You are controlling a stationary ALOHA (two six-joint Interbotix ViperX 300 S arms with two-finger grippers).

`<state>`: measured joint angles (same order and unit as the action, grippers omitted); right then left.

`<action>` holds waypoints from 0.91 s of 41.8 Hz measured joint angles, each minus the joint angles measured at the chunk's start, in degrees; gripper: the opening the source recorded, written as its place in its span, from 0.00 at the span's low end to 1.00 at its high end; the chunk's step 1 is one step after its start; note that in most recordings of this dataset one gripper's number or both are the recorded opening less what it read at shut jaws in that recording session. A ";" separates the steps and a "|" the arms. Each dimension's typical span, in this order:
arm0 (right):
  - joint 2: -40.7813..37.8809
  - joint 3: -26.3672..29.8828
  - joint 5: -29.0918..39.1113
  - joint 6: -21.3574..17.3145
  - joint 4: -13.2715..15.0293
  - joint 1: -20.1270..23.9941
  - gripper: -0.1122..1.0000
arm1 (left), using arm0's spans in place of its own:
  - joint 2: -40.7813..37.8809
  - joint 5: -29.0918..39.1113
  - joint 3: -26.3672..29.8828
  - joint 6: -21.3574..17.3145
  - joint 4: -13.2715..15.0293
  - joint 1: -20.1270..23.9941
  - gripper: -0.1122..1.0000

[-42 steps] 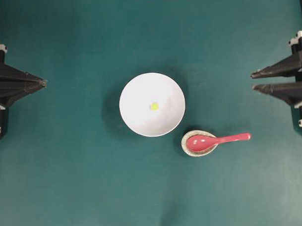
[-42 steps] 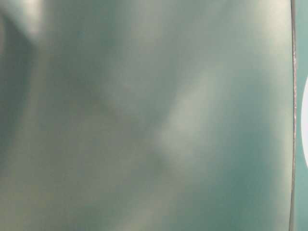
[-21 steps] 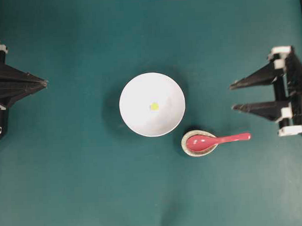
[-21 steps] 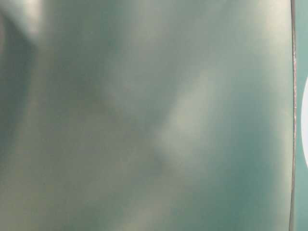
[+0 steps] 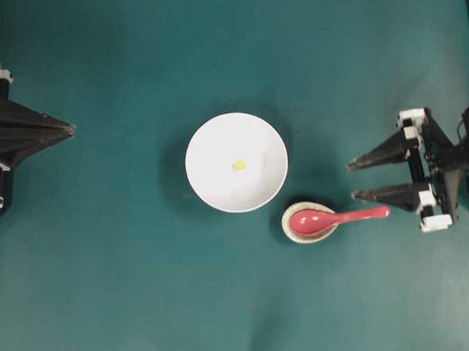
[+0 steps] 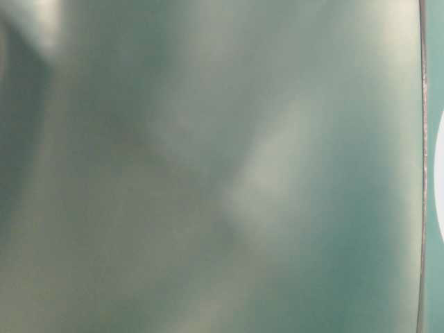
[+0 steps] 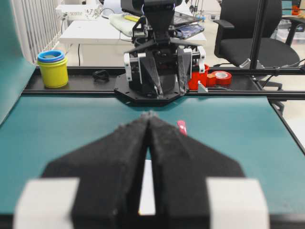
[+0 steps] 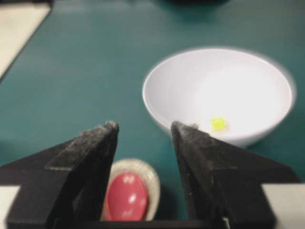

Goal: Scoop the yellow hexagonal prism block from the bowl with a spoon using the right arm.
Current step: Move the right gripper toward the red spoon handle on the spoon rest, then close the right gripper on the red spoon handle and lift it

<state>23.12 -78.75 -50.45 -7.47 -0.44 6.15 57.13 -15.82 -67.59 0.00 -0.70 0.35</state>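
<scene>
Teal table (image 5: 115, 287), bowl (image 5: 212, 184) centred

One bowl (image 5: 236, 162), one block (image 5: 239, 165), one spoon (image 5: 336, 217), one spoon rest (image 5: 296, 233), two tools.

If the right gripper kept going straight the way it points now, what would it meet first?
Probably not the red spoon: the open right gripper points left, its lower finger well above the handle end. It would pass over, towards the white bowl.

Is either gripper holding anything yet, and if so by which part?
Nothing is held. The right gripper is open, short of the spoon; the left gripper is shut on nothing.
</scene>
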 measured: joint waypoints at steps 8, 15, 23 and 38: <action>-8.96 -1.76 -11.87 -0.62 -1.49 2.64 0.60 | -0.09 0.44 0.00 -0.09 0.00 0.00 0.10; -18.63 -1.67 -18.81 -0.62 -3.25 5.27 0.60 | -0.09 0.88 0.09 -0.09 0.09 0.09 0.10; -26.63 -1.41 -24.26 -0.62 -7.65 8.53 0.60 | -0.09 1.32 0.00 -0.09 0.09 0.00 0.10; -32.61 -0.88 -26.28 -0.62 -16.44 16.35 0.60 | -0.09 1.76 0.09 -0.09 0.00 0.09 0.10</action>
<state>-9.49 -79.63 -76.73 -8.09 -16.88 22.50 57.04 -14.06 -67.50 -0.09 -0.70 0.44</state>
